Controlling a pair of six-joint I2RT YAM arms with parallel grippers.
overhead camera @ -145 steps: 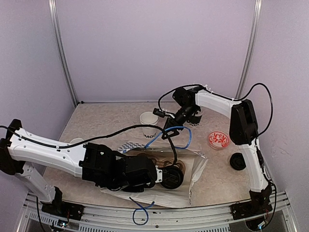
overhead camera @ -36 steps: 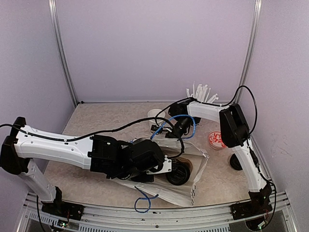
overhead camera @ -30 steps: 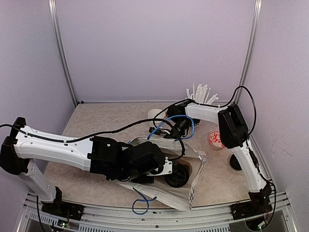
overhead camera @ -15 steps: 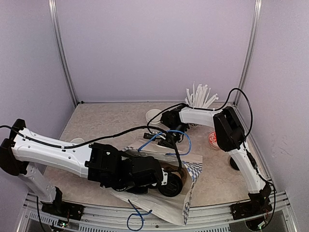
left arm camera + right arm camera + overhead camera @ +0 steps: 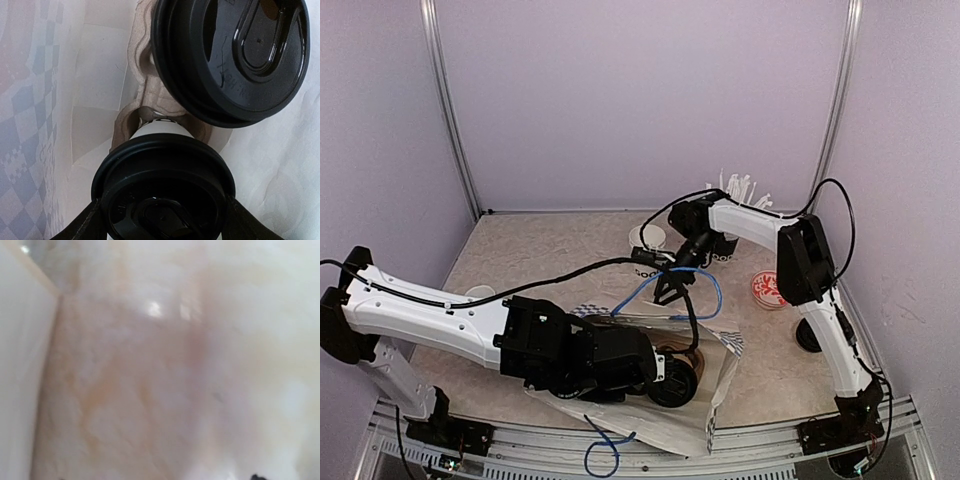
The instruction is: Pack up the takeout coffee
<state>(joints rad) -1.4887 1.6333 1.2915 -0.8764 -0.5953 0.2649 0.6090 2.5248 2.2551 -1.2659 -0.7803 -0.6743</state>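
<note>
High rear overview, two close wrist views

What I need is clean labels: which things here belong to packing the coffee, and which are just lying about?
Job in hand: lidded cups, cardboard carrier, paper bag, open MOOD cup, loose black lid.
Lying about: straw cup, red-patterned dish.
</note>
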